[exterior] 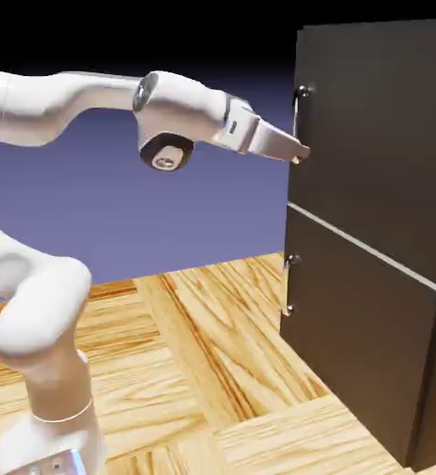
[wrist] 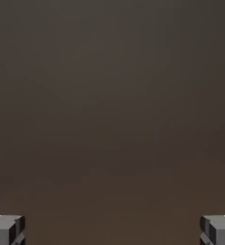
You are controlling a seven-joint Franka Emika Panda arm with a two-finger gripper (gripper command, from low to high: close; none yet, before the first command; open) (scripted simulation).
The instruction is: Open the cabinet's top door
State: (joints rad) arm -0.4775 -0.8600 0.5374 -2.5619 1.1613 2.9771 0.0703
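1. Cabinet (exterior: 356,315) first, in the exterior view: it stands tall and dark at that view's right, on the wood-patterned floor (exterior: 259,362). A pale seam (exterior: 365,245) parts the top door (exterior: 375,139) from the lower door (exterior: 352,325).

2. The top door looks shut, its face lying in line with the lower one. Its slim upright handle (exterior: 296,116) is by the edge at the exterior view's left, above the seam.

3. My arm (exterior: 180,104) reaches across from the exterior view's left, and my jaws (exterior: 301,156) are up at that edge, by the lower end of the handle. Whether I touch the bar I cannot tell from here; the fingertips overlap it.

4. The lower door's handle (exterior: 288,286) sits under the seam near the same edge, and I have no business with it.

5. In the hand view, a plain dark brown-grey surface, which I take for the top door's face, fills everything behind my fingertips. They stand wide apart at the bottom corners, with only that surface showing between them. I see no bar there, so I judge that I hold nothing.

6. As for progress, the reach looks nearly finished, but the opening has not begun. Left to do: settle on the handle, get a grip or a hook on it, then swing the top door outward.
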